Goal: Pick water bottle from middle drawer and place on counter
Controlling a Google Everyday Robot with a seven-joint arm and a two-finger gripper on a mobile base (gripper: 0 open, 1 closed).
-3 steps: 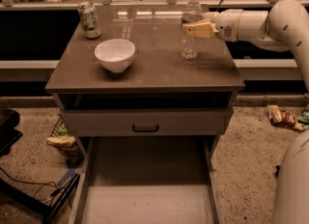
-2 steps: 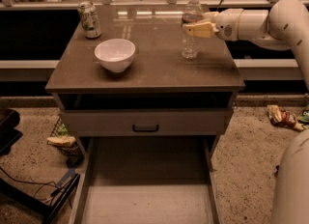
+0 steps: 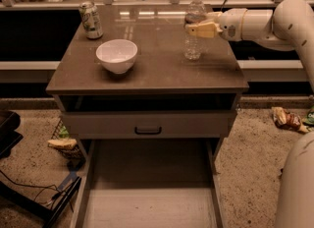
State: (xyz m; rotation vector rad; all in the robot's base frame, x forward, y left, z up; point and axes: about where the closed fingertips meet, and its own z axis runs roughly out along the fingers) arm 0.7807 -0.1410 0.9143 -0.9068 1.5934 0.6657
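The counter (image 3: pixel 147 80), the glossy brown top of the cabinet, was recorded as the receiving surface. Beneath it the middle drawer (image 3: pixel 147 205) was seen pulled out, with no bottle on the visible part of its pale floor. The white arm (image 3: pixel 289 20) was seen reaching in from the right, level over the counter's rear half. A white bowl (image 3: pixel 117 55) was noted left of centre, well apart from the bottle. The water bottle (image 3: pixel 194 45) was found upright on the right rear part of the counter, its base apparently seated flat and in from the edge. A soda can (image 3: pixel 91 20) was noted at the far left rear corner. The gripper (image 3: pixel 200 28) was placed at the bottle's middle; whether it was clamped on the bottle or loose about it could not be told. The step in hand was judged to be the release. It was judged best that the gripper be drawn straight back to the right, level, since a tall light bottle touched at mid-height would be tipped easily.
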